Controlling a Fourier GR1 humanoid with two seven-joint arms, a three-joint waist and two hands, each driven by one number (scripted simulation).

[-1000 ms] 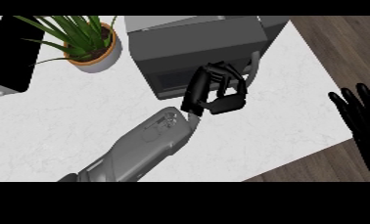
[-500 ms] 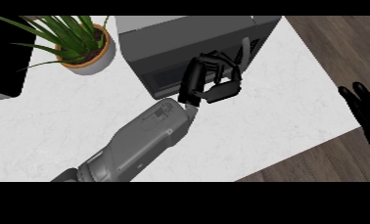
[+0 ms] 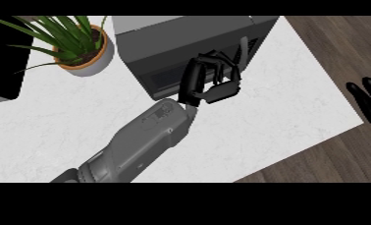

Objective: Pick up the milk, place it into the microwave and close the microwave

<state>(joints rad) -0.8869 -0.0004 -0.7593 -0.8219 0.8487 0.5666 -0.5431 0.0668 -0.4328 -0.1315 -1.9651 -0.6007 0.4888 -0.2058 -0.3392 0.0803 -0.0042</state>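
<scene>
left hand [image 3: 211, 80] at the microwave [image 3: 190, 47] front, fingers curled, nothing seen held | right hand [image 3: 361, 96] at right edge, fingers unclear | milk not visible | door looks nearly shut; final close judged remaining

microwave [image 3: 167, 47] — grey box, dark front, far side of white counter, right of centre | front face turned toward viewer, partly hidden behind black hand; door state unclear | milk — not visible, position cannot be told
</scene>
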